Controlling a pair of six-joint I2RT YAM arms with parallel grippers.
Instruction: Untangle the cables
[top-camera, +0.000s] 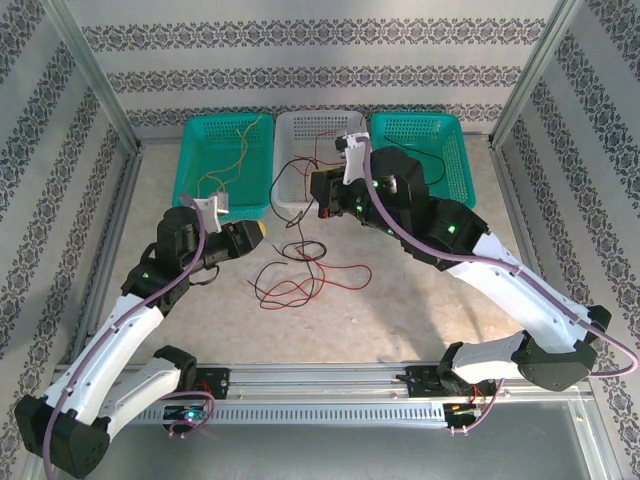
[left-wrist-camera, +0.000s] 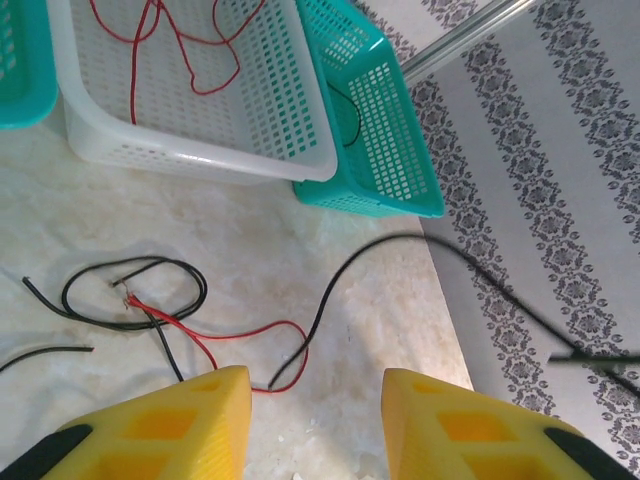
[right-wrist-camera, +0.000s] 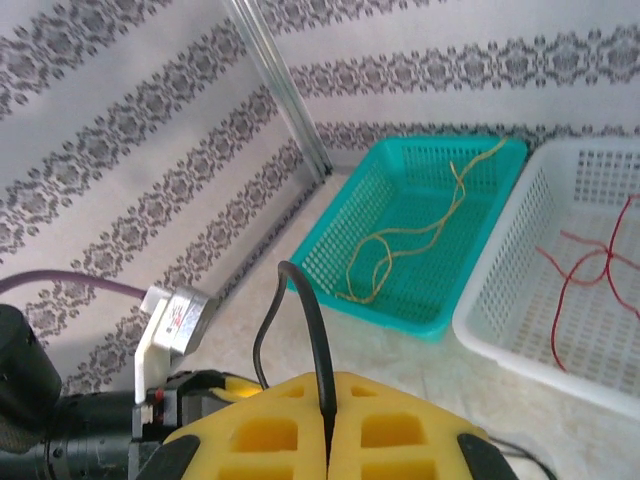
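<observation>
Right claw (right-wrist-camera: 328, 415) clamped on black cable (right-wrist-camera: 316, 325); my left claw (left-wrist-camera: 315, 405) apart, near the white basket (left-wrist-camera: 190, 155). I should pull gently.

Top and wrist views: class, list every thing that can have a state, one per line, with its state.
left gripper: open.
right gripper: shut on the black cable.
black cable: clamped in the right gripper.
table cables: red and black, tangled together.
yellow cables: loose in the left teal basket.
red cables: loose in the white basket.

White-and-black arms (top-camera: 130, 335), purple cables (right-wrist-camera: 70, 277), yellow pincer fingers (left-wrist-camera: 170, 430)
</observation>
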